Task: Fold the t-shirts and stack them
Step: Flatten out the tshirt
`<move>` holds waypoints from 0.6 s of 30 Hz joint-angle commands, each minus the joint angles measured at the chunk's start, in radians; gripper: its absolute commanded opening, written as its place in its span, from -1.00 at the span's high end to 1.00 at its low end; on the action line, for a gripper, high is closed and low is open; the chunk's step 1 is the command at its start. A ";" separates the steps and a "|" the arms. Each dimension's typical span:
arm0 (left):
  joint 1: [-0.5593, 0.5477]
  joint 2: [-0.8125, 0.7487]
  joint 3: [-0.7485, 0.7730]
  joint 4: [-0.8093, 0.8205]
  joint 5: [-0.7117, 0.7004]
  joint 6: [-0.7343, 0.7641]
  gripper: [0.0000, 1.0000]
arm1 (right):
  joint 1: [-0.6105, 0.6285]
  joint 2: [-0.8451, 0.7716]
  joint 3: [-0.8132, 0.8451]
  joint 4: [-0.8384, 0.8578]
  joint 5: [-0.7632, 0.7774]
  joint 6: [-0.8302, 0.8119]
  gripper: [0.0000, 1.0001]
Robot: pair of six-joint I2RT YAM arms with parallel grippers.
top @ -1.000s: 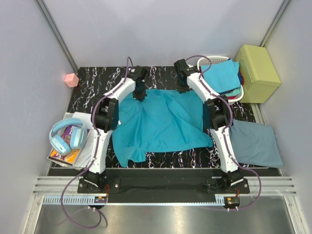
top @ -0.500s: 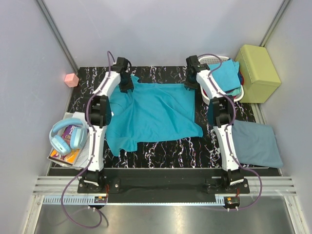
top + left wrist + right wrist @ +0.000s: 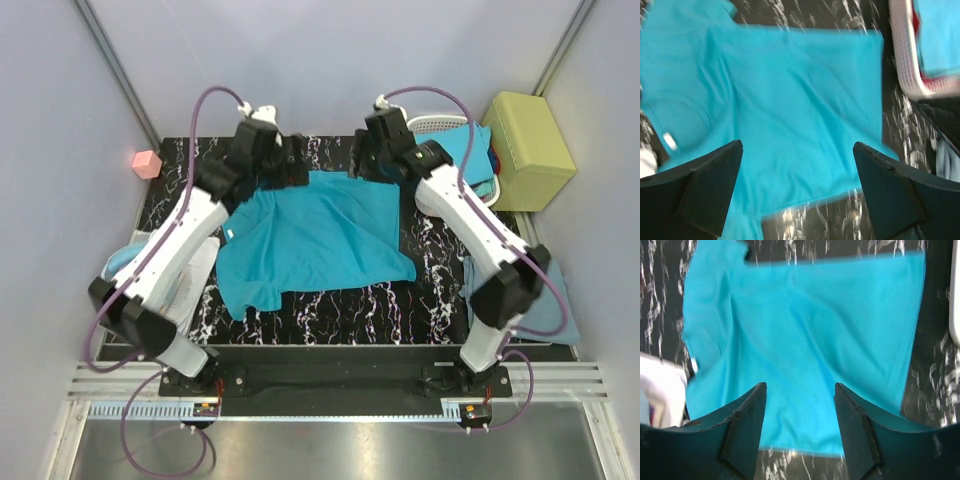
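Your left hand (image 3: 796, 146) and right hand (image 3: 799, 387) have just released the teal t-shirt (image 3: 320, 235), which now lies spread on the table (image 3: 420, 300), seemingly ready for folding.

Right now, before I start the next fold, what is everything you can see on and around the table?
large teal cloth t-shirt: one, teal, spread flat mid-table
folded grey-blue t-shirt: one, dusty grey-blue, near right, partly behind the right arm
blue folded cloth: at least one, bright blue, in the basket
white slatted plastic basket: one, white, far right
yellow-green padded box: one, right of the basket
pink cube: one, far left
light blue object: one, near left, mostly hidden by the left arm
black white-veined table: one
left tool: open, empty, above the teal shirt
right tool: open, empty, above the teal shirt
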 commanded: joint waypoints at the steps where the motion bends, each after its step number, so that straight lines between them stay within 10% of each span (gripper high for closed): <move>1: -0.119 -0.176 -0.343 0.027 -0.192 -0.063 -0.98 | 0.010 -0.182 -0.351 0.096 0.025 0.059 -0.24; 8: -0.228 -0.370 -0.684 0.067 -0.240 -0.155 -0.98 | 0.023 -0.397 -0.648 0.064 0.043 0.100 -0.20; 18: -0.321 -0.405 -0.792 0.042 -0.184 -0.203 -0.72 | 0.054 -0.552 -0.910 0.038 0.042 0.188 -0.17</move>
